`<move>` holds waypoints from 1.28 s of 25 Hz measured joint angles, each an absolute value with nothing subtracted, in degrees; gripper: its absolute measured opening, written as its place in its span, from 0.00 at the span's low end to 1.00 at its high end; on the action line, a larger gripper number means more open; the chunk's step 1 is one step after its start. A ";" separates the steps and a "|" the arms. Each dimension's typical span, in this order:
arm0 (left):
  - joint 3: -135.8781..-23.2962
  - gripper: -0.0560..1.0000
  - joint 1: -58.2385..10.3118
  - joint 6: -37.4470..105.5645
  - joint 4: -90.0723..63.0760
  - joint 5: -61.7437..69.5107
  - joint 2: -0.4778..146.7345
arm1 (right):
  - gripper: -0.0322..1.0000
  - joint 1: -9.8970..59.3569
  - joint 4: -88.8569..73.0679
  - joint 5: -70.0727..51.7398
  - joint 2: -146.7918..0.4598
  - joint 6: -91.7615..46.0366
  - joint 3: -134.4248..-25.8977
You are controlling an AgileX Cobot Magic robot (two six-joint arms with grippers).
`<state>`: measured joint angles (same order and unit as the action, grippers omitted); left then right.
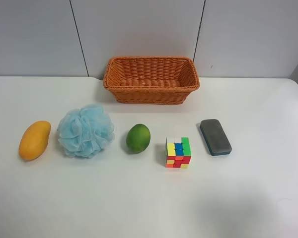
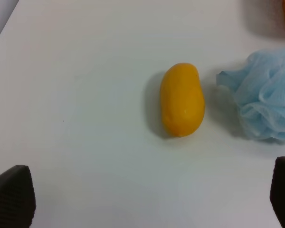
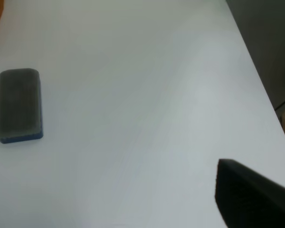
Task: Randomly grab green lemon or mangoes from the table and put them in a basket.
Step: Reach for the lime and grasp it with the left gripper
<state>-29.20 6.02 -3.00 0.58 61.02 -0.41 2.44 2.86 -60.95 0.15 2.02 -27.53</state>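
The green lemon [image 1: 138, 138] lies on the white table [image 1: 248, 198], in front of the orange wicker basket [image 1: 151, 79], which stands empty at the back. The orange-yellow mango [image 1: 35, 140] lies at the exterior high view's left, next to a light-blue pouf [image 1: 85, 131]. No arm shows in the exterior high view. In the left wrist view my left gripper [image 2: 147, 192] is open and empty, with the mango [image 2: 182, 99] ahead of it between the fingers' lines. Of my right gripper only one dark finger [image 3: 249, 199] shows, set far to one side over bare table, holding nothing.
A colour cube [image 1: 178, 152] stands beside the green lemon. A grey-and-blue eraser [image 1: 215, 137] lies beyond it and also shows in the right wrist view [image 3: 19, 104]. The pouf [image 2: 268, 95] lies close beside the mango in the left wrist view.
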 joint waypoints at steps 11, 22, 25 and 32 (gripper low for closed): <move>-29.20 0.99 6.02 -3.00 0.58 61.02 -0.41 | 0.99 2.44 2.86 -60.95 0.15 2.02 -27.53; -32.72 0.99 6.02 -2.60 -1.77 58.32 5.33 | 0.99 2.44 2.86 -60.95 0.15 2.02 -27.53; -37.27 0.99 6.02 0.54 -3.01 55.35 12.96 | 0.99 2.44 2.86 -60.95 0.15 2.02 -27.53; -47.36 0.99 6.02 18.84 -20.40 53.20 34.19 | 0.99 2.44 2.86 -60.95 0.15 2.02 -27.53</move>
<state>-47.36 6.02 18.84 -20.40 53.20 34.19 2.44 2.86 -60.95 0.15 2.02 -27.53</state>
